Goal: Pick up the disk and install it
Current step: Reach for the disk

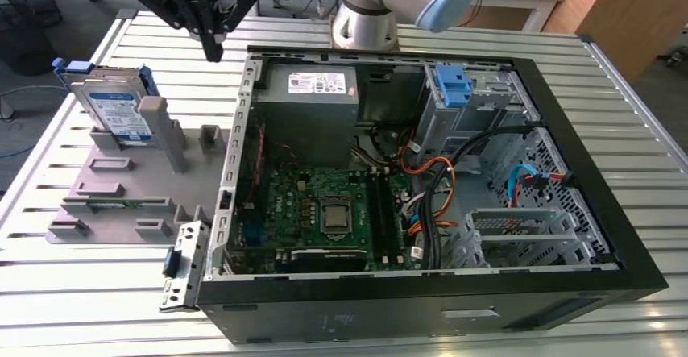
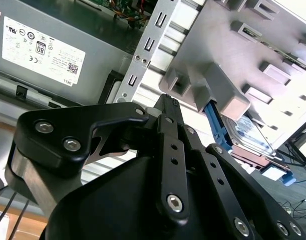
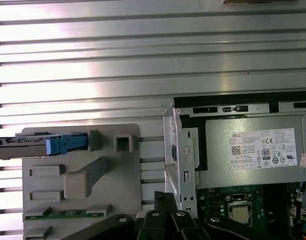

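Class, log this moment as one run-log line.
gripper: shut, empty | disk: on edge in grey fixture, ungripped | computer case: open

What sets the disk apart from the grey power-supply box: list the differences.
The disk stands on edge in the grey fixture outside the computer case; the power-supply box sits inside that case. The disk is clearly smaller than the power-supply box. The disk wears a blue plastic frame; the power-supply box is plain grey. Both are metal with a printed label.
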{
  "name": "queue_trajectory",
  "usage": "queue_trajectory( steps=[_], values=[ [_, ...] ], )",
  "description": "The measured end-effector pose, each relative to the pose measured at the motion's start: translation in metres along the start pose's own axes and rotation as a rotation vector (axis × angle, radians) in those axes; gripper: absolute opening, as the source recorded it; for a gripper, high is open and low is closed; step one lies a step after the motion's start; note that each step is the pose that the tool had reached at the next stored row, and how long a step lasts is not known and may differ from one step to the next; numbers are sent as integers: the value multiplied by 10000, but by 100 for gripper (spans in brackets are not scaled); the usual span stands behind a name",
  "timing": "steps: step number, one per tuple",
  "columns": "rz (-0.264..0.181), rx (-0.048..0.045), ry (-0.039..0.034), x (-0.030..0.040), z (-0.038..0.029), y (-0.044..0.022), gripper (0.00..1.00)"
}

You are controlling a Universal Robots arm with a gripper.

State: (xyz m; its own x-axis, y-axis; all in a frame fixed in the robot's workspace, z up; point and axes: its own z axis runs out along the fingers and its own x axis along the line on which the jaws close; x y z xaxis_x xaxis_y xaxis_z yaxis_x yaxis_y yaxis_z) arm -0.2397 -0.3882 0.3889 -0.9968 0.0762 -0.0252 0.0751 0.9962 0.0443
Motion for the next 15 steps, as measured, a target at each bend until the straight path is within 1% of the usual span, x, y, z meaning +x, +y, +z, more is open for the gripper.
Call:
queue_trajectory(
  steps=[15],
  values=[
    [0,0,-1,162,5,10,11]
  ],
)
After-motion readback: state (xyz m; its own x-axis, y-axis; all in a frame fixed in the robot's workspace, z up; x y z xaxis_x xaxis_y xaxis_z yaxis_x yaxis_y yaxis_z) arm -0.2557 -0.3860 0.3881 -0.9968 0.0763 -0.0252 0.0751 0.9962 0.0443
